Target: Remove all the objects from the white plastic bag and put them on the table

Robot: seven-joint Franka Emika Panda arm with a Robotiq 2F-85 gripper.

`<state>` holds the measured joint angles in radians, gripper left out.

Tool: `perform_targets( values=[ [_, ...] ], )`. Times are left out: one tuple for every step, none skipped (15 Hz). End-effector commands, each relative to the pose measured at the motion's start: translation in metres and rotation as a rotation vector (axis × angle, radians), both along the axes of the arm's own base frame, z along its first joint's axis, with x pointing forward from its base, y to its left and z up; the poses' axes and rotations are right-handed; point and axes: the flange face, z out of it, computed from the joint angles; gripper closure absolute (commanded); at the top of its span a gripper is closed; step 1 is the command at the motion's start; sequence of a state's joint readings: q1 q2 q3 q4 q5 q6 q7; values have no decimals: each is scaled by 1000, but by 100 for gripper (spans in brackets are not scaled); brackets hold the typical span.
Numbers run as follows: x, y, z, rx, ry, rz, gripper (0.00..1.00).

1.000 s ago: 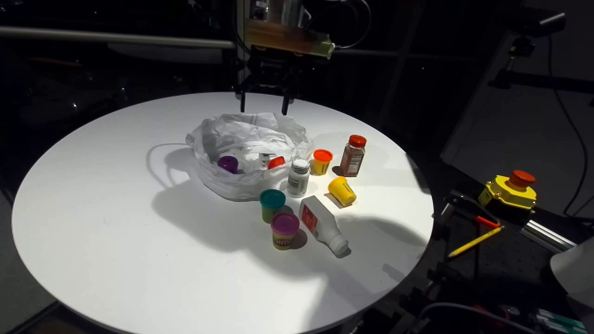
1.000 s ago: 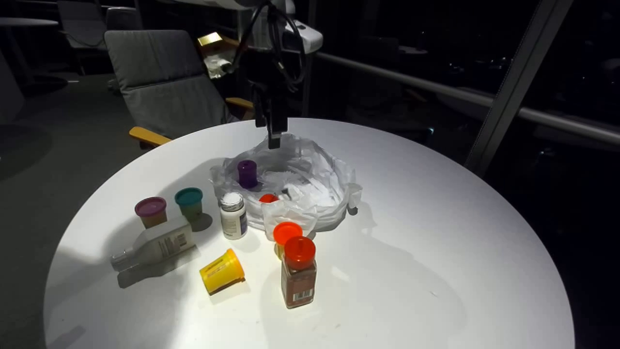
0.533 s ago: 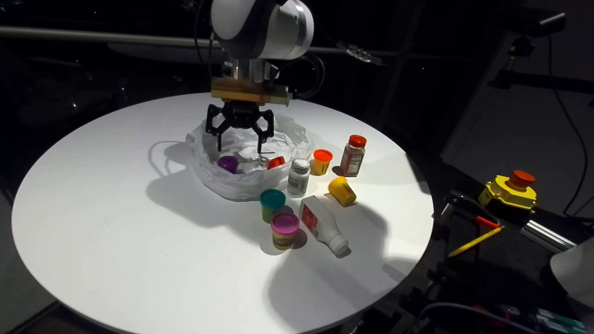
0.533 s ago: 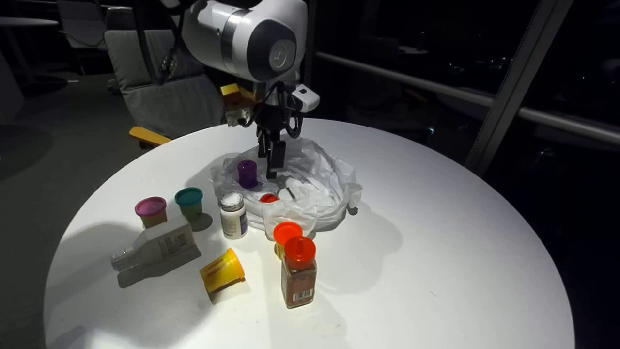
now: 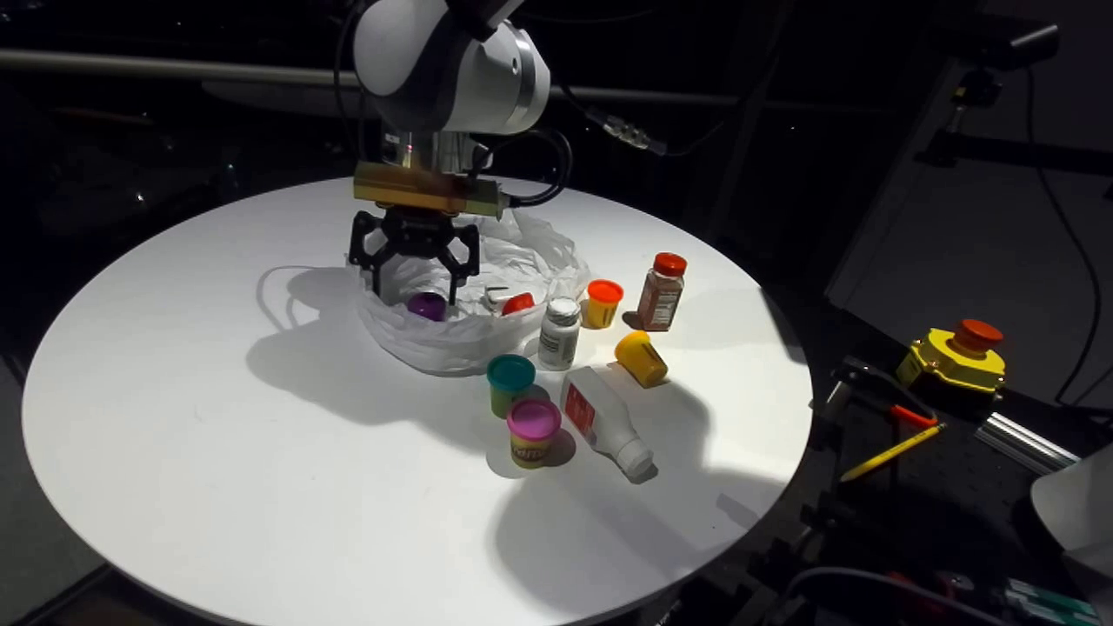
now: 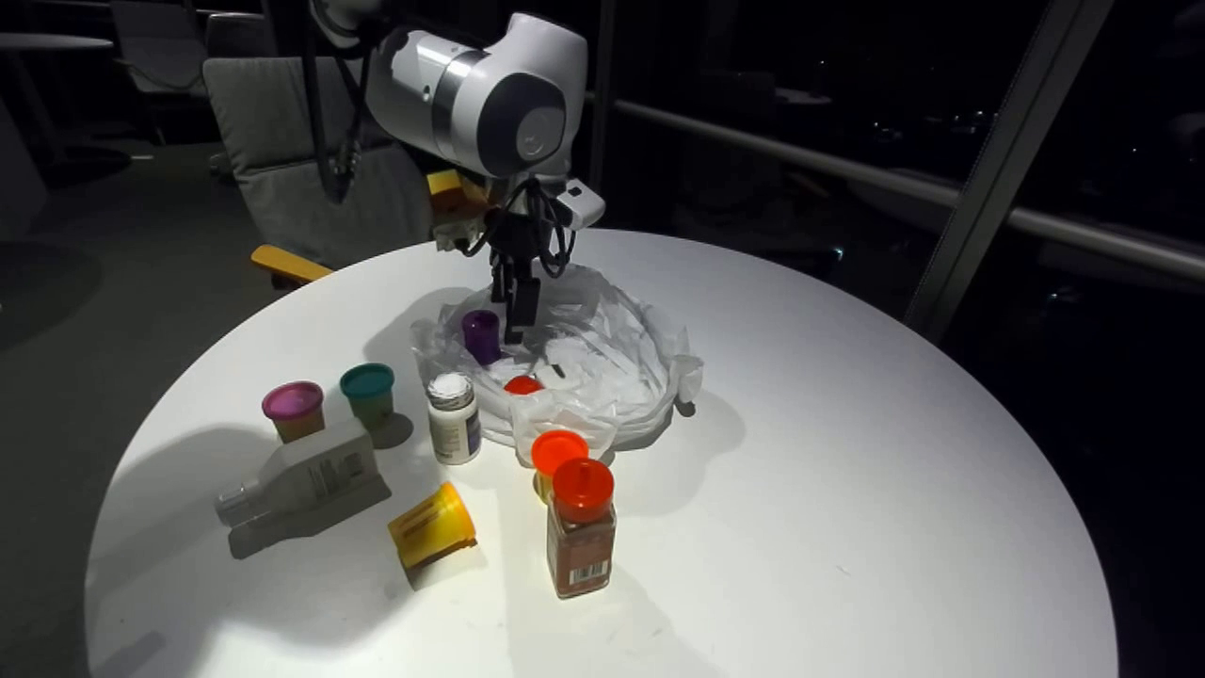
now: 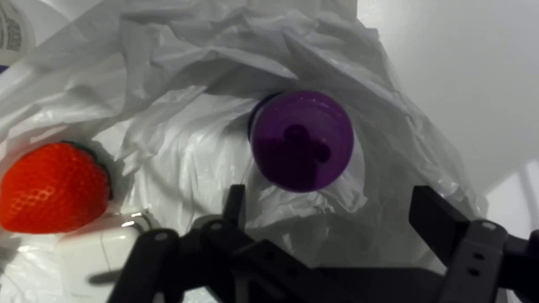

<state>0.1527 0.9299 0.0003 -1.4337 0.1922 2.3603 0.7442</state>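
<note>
Big round white table [image 5: 217, 487], dark all around, 7 bottles/jars [image 6: 581, 548] out on it, and IMO the messy part is what's left. White plastic bag [image 5: 435, 343] gapes wide w/ at least 3 things inside: purple container [image 7: 301, 143], red strawberry [image 7: 54, 189], boxy white thing [image 7: 82, 252]. Gripper [image 7: 328, 189] hangs over the bag, fingers spread, not holding anything AFAICT; prob going for the purple container.

Biggest risk: bag film. It's bunched right around the container, so closing could pinch plastic too & drag the whole bag along. That'd prob knock over the white pill bottle [image 5: 558, 337] just beside it. Also, in the wrist view the container's off-center, nearer 1 finger, so closing from there might shove or tip it. Rounded shiny top = slippery if the grip lands too high. Strawberry's clear of the fingers tho.
</note>
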Motion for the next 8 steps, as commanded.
perform_targets(
  values=[
    [3,8,8,18,9,-56,0],
    [1,9,7,15,13,-69,0],
    [-3,11,7,13,16,-85,0],
    [-5,13,7,12,16,-99,0],
    [-7,15,7,8,23,-111,0],
    [-10,18,6,11,30,-122,0],
    [-12,20,4,6,33,-135,0],
    [-14,21,2,3,39,-152,0]
  ],
)
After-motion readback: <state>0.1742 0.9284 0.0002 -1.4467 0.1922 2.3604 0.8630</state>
